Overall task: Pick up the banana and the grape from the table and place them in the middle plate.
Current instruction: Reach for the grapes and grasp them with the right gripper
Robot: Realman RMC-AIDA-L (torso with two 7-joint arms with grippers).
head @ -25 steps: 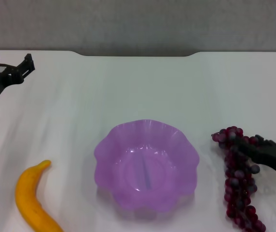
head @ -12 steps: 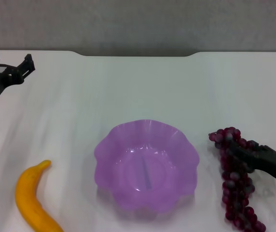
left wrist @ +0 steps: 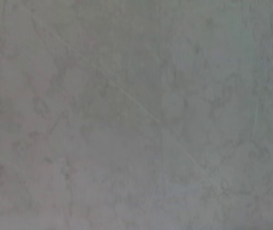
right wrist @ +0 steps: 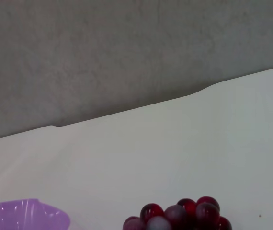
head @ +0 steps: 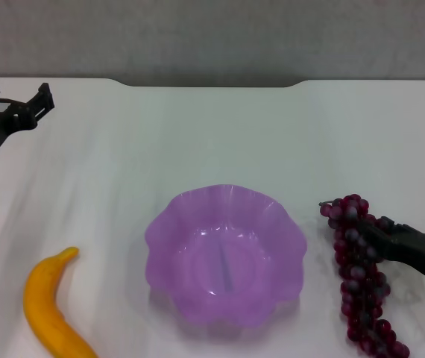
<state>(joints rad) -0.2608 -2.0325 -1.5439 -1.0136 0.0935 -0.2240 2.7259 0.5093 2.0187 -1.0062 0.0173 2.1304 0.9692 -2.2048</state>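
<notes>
I see the right gripper (head: 363, 233) on the grape (head: 358, 276), right of the middle plate (head: 226, 253); banana (head: 48, 302) lies left; left gripper (head: 17, 95), fingers spread, far-left.

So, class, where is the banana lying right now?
In the head view, the banana lies on the white table at the robot's near left, left of the purple plate and untouched by either gripper.

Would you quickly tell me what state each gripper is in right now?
Left gripper: open, holding nothing, parked at the table's far left.
Right gripper: on the grapes; open or shut cannot be told.
</notes>
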